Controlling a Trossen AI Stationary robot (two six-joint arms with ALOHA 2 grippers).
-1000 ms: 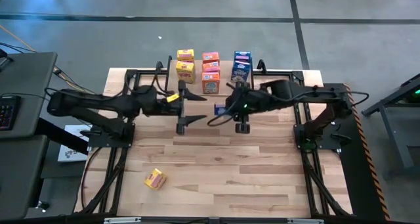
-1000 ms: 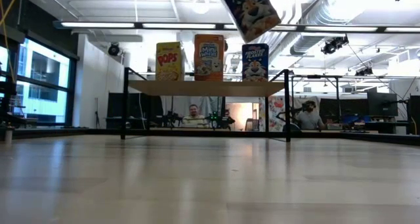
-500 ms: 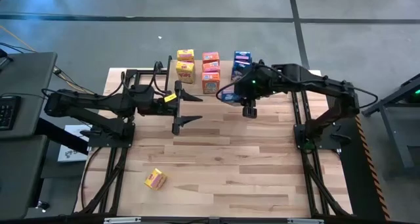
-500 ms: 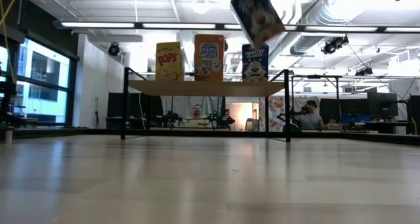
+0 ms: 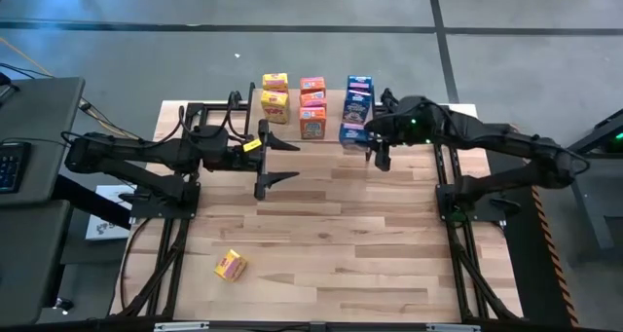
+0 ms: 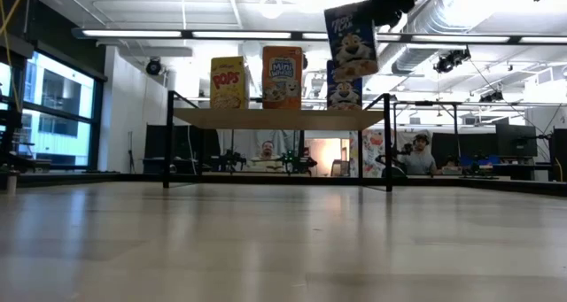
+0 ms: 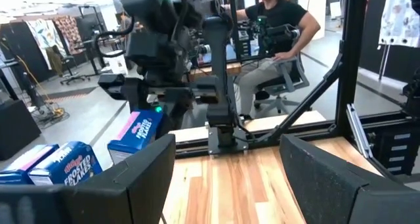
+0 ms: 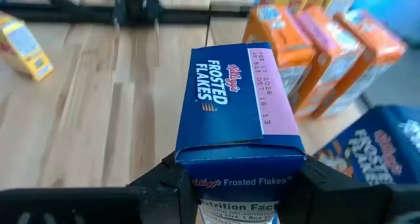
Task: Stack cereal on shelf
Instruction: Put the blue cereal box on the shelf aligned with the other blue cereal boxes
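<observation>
The right tool (image 5: 368,137) is closed on a blue cereal box (image 8: 236,106) and holds it in the air at the front edge of the shelf (image 6: 275,118), at the shelf's blue end. In the low view this box (image 6: 352,42) hangs above the shelf top, a little tilted, in front of the blue box (image 6: 344,93) that already stands there. On the shelf there are also yellow boxes (image 5: 274,100) and orange boxes (image 5: 311,106), each colour in its own row going toward the far edge of the bench (image 5: 331,235). One yellow box (image 5: 230,265) lies alone near the bench's front left corner, well apart from the shelf.

The step in hand seems to be the placing of this blue box at the front of the blue row. The next move probably calls for the box to be made upright, lowered onto the free front part of the shelf top without pushing the blue box behind it, and then released.

The left tool (image 5: 274,160) waits with fingers spread wide, over the bench just in front of the shelf's yellow end, holding nothing.
</observation>
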